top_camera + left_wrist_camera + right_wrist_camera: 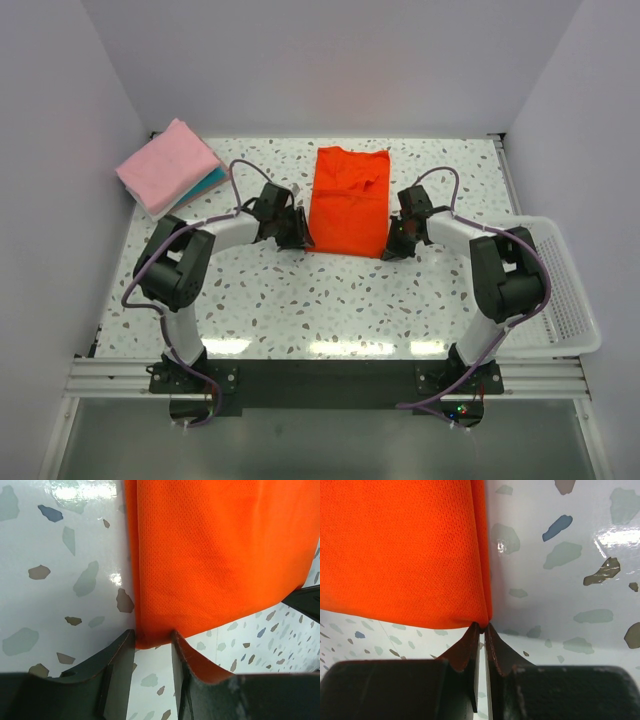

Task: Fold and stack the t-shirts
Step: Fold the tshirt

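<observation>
The orange shirt [347, 200] lies as a long strip mid-table [300, 300], its 2 near corners at the grippers. The right gripper [481, 627] pinches the near-right corner, while the left gripper [152, 637] has its jaws apart around the near-left corner. The pink shirt [165, 165], stacked on the teal shirt [210, 183], sits well apart at the far-left corner, and the basket [575, 300] is at the right edge.

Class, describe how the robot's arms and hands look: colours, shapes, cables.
The left arm and right arm have white links, bulky black joints and a looping purple cable each. The left hand and right hand are black, with two tapering fingers.
</observation>
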Controlling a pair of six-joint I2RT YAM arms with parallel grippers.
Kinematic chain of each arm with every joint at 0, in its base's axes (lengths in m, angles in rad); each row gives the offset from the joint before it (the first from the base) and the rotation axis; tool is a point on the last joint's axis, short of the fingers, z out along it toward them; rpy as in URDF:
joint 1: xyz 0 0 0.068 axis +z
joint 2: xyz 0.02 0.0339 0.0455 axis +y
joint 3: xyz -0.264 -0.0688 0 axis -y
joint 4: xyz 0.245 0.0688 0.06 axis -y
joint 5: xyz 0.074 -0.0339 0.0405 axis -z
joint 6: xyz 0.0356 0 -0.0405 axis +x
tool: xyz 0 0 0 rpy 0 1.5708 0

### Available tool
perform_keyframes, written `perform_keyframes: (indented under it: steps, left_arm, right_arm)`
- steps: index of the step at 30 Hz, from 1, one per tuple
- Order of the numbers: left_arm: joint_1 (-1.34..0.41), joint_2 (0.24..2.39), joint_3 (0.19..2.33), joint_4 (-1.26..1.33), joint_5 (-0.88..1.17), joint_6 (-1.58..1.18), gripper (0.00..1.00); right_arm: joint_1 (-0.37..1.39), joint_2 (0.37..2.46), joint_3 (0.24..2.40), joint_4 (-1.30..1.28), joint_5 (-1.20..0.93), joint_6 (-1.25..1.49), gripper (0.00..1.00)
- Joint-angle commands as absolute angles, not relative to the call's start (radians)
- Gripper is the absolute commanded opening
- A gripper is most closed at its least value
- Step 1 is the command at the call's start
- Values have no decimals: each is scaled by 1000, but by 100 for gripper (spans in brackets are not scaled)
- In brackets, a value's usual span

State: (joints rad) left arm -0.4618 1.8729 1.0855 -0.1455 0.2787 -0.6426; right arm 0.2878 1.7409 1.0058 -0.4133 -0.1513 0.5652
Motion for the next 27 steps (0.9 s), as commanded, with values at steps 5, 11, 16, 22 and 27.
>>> perform_keyframes:
  steps: [5, 11, 16, 22, 27]
  left_arm:
    - [-488, 1901, 1094, -196, 238, -637, 33]
    - [-503, 1910, 1085, -235, 213, -637, 22]
    - [-523, 1902, 1048, -226, 213, -646, 9]
    - [-540, 1899, 1029, -212, 210, -646, 0]
    - [-541, 1835, 977, -218, 176, -630, 0]
  right_arm:
    - [290, 1747, 999, -397, -150, 561, 6]
    - [291, 1747, 1008, -399, -150, 555, 4]
    - [291, 1752, 1019, -399, -155, 549, 0]
    - [290, 1747, 1011, -400, -164, 543, 0]
    - [293, 1695, 962, -417, -163, 546, 0]
